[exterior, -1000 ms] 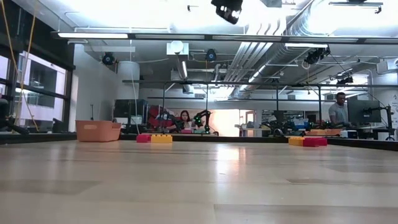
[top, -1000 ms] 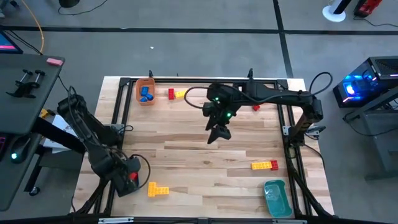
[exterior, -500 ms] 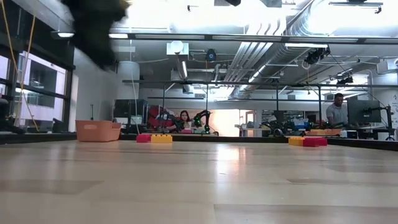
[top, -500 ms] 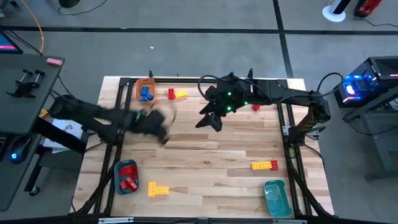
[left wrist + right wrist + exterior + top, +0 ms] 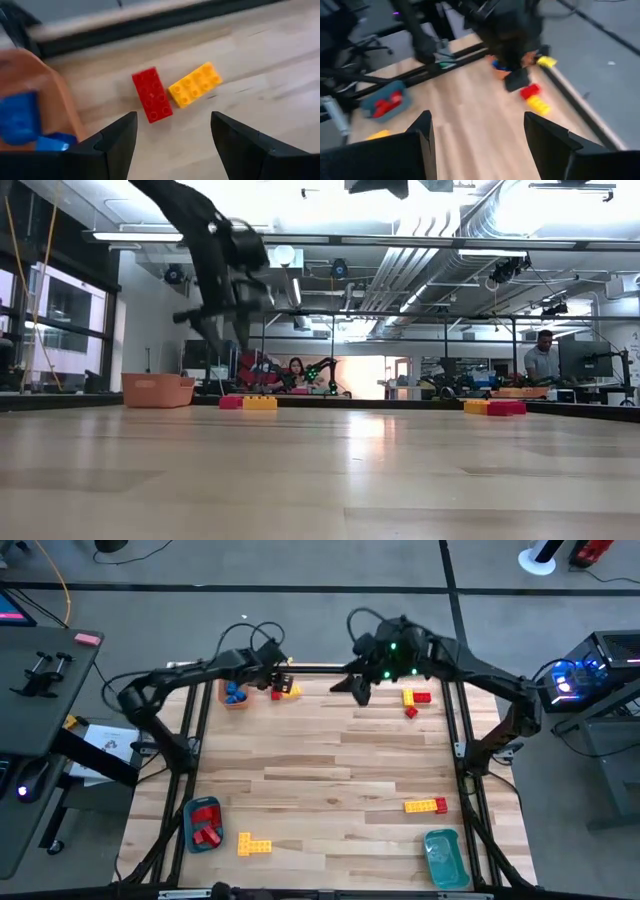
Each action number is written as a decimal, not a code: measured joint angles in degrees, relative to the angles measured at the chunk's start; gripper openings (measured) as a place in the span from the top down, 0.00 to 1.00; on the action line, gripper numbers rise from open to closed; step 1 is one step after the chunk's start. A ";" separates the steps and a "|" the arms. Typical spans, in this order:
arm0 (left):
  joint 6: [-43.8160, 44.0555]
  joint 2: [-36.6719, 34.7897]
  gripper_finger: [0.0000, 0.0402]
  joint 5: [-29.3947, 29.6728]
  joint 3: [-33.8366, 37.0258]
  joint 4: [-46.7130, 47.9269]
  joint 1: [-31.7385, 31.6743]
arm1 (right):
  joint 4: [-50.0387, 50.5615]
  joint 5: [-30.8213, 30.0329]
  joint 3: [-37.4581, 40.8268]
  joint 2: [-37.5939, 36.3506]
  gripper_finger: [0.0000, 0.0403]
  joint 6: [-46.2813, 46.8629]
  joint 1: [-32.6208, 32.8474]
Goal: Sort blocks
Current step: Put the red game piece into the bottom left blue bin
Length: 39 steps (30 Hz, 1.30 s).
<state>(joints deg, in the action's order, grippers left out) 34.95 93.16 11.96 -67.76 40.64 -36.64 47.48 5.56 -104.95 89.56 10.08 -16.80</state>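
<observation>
My left gripper (image 5: 172, 125) is open and hovers over a red block (image 5: 152, 94) and a yellow block (image 5: 195, 84) that lie side by side flat on the wood near the table's far edge. In the high view the left gripper (image 5: 272, 675) stands just beside the orange tray (image 5: 235, 692), which holds blue blocks. The low view shows the left gripper (image 5: 225, 330) well above that pair of blocks (image 5: 248, 403). My right gripper (image 5: 358, 688) is open and raised near the far edge's middle, left of a red and yellow cluster (image 5: 415, 700).
A teal tray with red blocks (image 5: 205, 823) sits near the left front, with yellow blocks (image 5: 254, 845) beside it. A yellow and red row (image 5: 425, 805) lies toward the right front, with another teal tray (image 5: 443, 855) in front of it at the near edge. The black frame (image 5: 320, 668) borders the far edge.
My left arm has swung fast from the tray of red blocks at the near-left corner across to the far edge, ending above the red and yellow pair. My right gripper has moved from the table's middle toward the far edge.
</observation>
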 joint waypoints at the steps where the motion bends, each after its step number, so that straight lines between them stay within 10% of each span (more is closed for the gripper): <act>1: 0.78 1.73 0.41 -0.94 -0.49 -0.33 -0.29 | 0.09 0.08 0.00 0.00 0.53 -1.06 -1.34; 14: 6.80 13.50 0.41 5.24 -8.92 -0.36 -0.35 | 2.64 8.06 0.00 0.02 0.53 -6.16 -14.56; 39: 5.85 18.96 0.41 -0.85 -8.94 0.45 -6.13 | 2.93 8.11 0.00 0.07 0.53 -5.00 -15.14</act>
<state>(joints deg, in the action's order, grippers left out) 40.81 112.12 11.10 -76.70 41.09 -42.77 50.41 13.67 -104.95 89.62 5.08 -31.94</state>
